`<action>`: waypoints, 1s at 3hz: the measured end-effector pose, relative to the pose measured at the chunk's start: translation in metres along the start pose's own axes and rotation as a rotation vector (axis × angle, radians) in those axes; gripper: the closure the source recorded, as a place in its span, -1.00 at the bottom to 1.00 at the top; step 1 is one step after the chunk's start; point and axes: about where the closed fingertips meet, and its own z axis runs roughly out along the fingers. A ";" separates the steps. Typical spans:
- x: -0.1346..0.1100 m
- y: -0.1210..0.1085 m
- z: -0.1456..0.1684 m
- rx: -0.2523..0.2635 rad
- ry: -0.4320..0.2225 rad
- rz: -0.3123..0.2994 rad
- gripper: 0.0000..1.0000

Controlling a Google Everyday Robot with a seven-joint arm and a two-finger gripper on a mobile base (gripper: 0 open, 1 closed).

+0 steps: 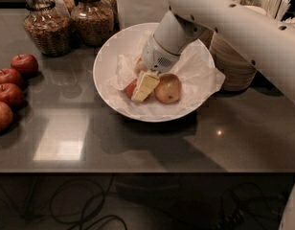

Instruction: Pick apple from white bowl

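Note:
The white bowl, wide and lined with crinkled white paper, stands at the middle back of the dark table. A red-orange apple lies in it, mostly hidden behind my gripper. A paler yellow-tan apple lies just to its right. My gripper reaches down into the bowl from the upper right, its cream tip between the two apples and against the red-orange one. My white arm crosses over the bowl's back right rim.
Several deep-red apples lie at the table's left edge. Two glass jars stand behind the bowl on the left. A stack of small beige bowls stands right of the white bowl. The table's front edge runs below.

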 end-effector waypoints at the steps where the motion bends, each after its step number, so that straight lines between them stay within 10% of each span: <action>1: -0.001 0.000 -0.001 0.000 -0.001 0.000 0.73; 3: -0.019 0.045 -0.058 0.058 -0.005 -0.018 1.00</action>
